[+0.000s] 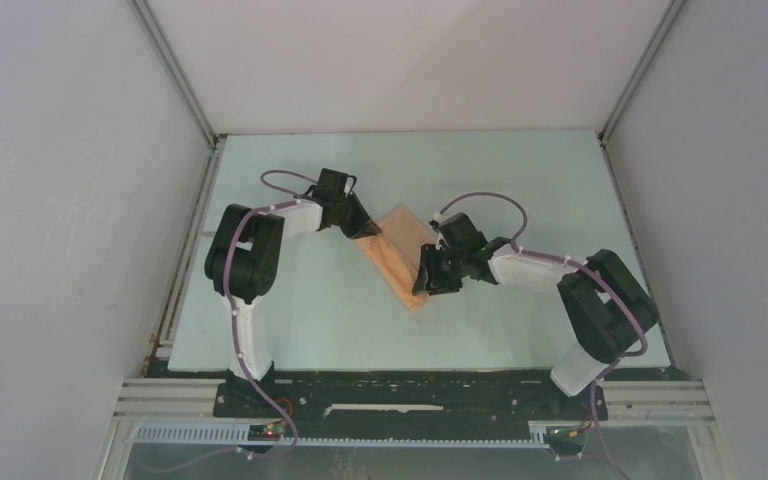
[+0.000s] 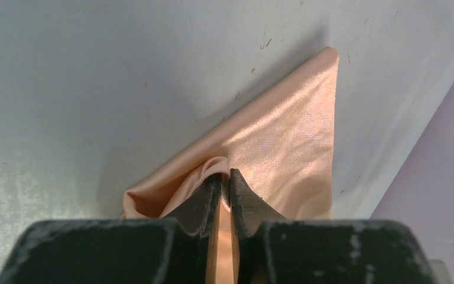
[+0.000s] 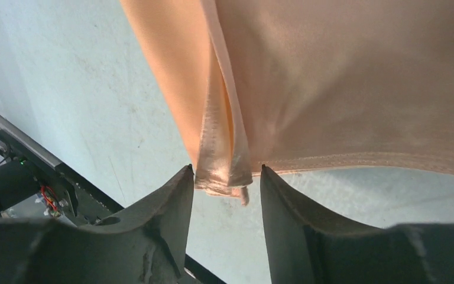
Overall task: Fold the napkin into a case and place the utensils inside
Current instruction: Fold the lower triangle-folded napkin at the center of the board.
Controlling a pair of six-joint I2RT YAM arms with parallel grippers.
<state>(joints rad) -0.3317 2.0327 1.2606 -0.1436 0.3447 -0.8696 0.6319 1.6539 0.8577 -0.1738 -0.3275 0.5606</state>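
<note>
Here the left gripper [image 2: 224,175] is pinched tight on a raised fold of the napkin [image 2: 284,136], at the strip's far end. The right gripper [image 3: 226,177] stands part-way apart, its fingers bracketing the layered near corner without clearly clamping it. Between the two, the peach cloth lies mid-table as a narrow diagonal oblong, so the folding looks well advanced but the case seems unfinished. No utensils show in any view; placing them is yet to do. The table [image 1: 290,300] is pale green and scuffed, boxed in by plain white walls [image 1: 60,200], with a metal rail [image 1: 160,398] at its near edge.
</note>
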